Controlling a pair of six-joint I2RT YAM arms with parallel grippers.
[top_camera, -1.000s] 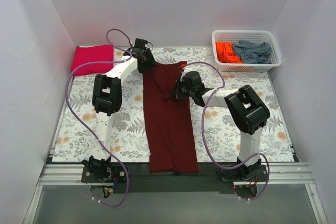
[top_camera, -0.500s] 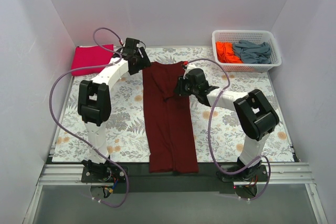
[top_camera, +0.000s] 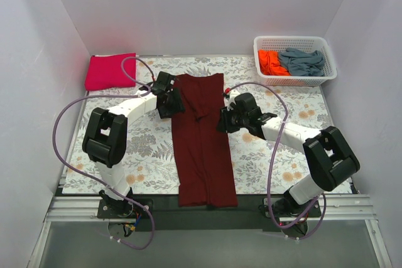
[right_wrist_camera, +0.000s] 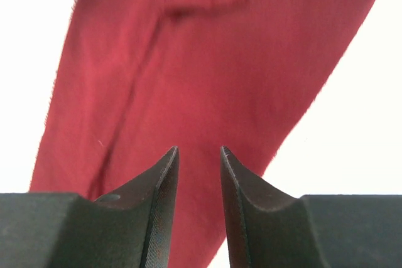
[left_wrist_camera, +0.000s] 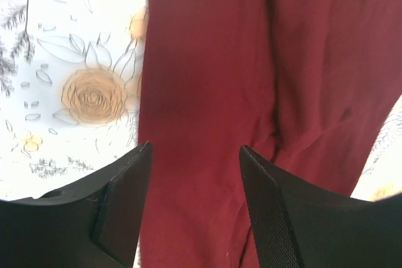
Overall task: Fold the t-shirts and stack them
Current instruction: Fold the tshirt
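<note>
Left gripper (top_camera: 169,101) gaping, right gripper (top_camera: 227,119) barely parted, both had dropped mid-frame flanking the long dark-maroon cloth t-shirt (top_camera: 204,149); halving looked next.

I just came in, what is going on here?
Two robot arms work on a dark maroon t-shirt, laid as a long strip on the flowered tablecloth. The left end effector is at its left edge, the right end effector at its right side; both are open. A folded pink t-shirt lies in the far left corner. An orange t-shirt and a grey-blue t-shirt wait in the basket.
</note>
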